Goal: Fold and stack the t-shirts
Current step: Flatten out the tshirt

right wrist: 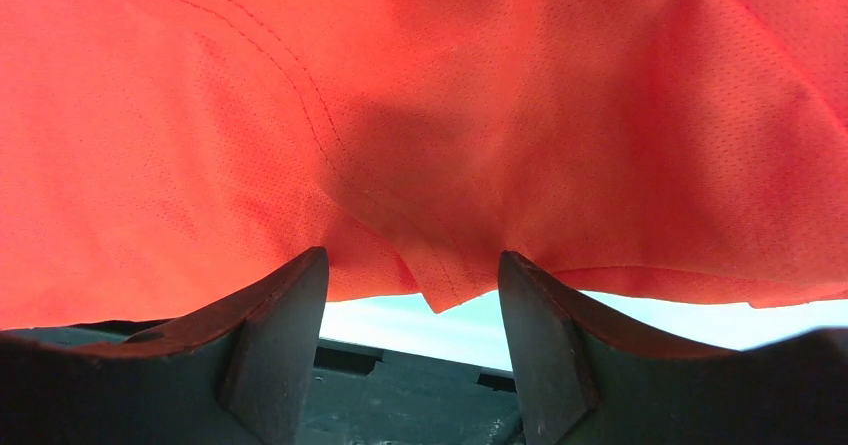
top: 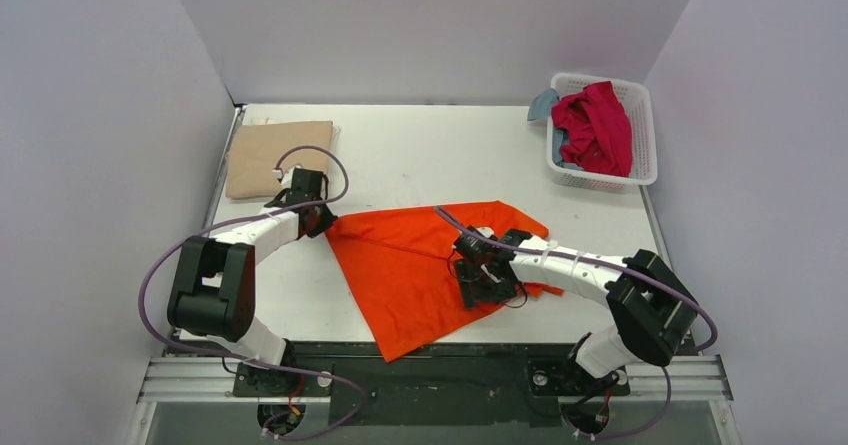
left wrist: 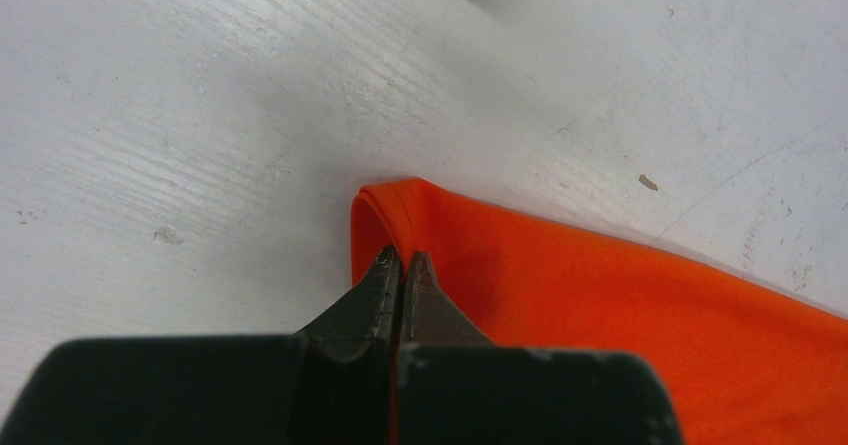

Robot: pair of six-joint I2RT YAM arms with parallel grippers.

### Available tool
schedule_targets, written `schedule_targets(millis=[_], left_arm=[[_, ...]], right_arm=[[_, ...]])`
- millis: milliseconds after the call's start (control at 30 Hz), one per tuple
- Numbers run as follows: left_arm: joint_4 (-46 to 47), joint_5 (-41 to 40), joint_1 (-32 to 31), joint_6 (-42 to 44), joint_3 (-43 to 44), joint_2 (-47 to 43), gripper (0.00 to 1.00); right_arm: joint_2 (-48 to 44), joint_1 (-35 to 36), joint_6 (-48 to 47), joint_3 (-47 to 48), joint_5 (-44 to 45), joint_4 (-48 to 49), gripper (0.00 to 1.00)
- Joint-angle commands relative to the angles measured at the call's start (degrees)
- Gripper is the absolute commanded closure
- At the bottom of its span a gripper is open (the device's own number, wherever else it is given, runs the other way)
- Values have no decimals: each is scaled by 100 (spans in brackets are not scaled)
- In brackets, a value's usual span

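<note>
The bright orange t-shirt (top: 420, 265) lies partly folded in the middle of the table, one point reaching the near edge. My left gripper (top: 318, 220) is shut on its left corner (left wrist: 400, 215), pinching the hem just above the table. My right gripper (top: 488, 277) is open over the shirt's right side; orange cloth (right wrist: 420, 115) fills its view and a hem corner hangs between the spread fingers (right wrist: 285, 315). A tan t-shirt (top: 278, 155) lies folded flat at the back left. A crimson t-shirt (top: 595, 125) and a grey-blue one (top: 543, 103) sit in the basket.
The white lattice basket (top: 645, 155) stands at the back right against the wall. White walls enclose the table on three sides. The black rail (top: 430, 365) runs along the near edge. Both arms' cables loop over the table.
</note>
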Motion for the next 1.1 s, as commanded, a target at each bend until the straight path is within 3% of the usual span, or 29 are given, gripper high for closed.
schedule_targets(millis=[0, 433, 600, 867, 1067], left_arm=[[149, 12, 62, 53, -29, -155, 100], [174, 32, 138, 143, -23, -162, 100], [192, 47, 158, 136, 2, -137, 100], [207, 120, 173, 143, 8, -118, 100], [205, 162, 165, 146, 6, -156, 100]], right_arm=[[-53, 73, 105, 44, 445, -292, 43], [68, 80, 245, -98, 1028, -542, 55], [165, 55, 337, -171, 1162, -646, 67], [116, 68, 269, -249, 234, -83, 65], [58, 81, 294, -180, 296, 72, 64]])
